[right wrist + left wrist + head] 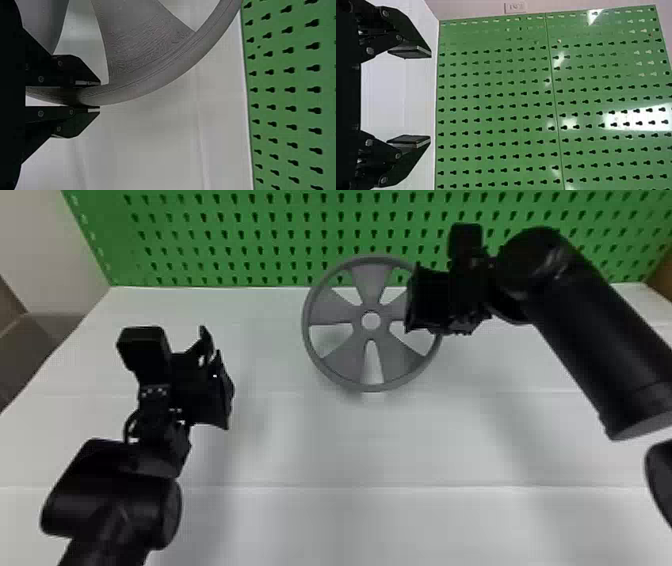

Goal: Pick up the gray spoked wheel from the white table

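Observation:
The gray spoked wheel [346, 356] is in the upper middle of the head view, seemingly raised over the white table [360, 445], with a soft shadow below. At the wheel's right side is my right gripper [412, 301]. In the right wrist view, the right gripper [99, 96] is shut on the rim of the wheel [158, 80], one finger on each side. My left gripper [216, 376] stays over the left part of the table, apart from the wheel. In the left wrist view, the left gripper [430, 97] stands wide open, holding nothing.
A green pegboard [260, 240] rises along the table's back edge, close behind the wheel. The right forearm [600, 335] reaches across the table's right side. A pale wall [45, 255] stands at the far left.

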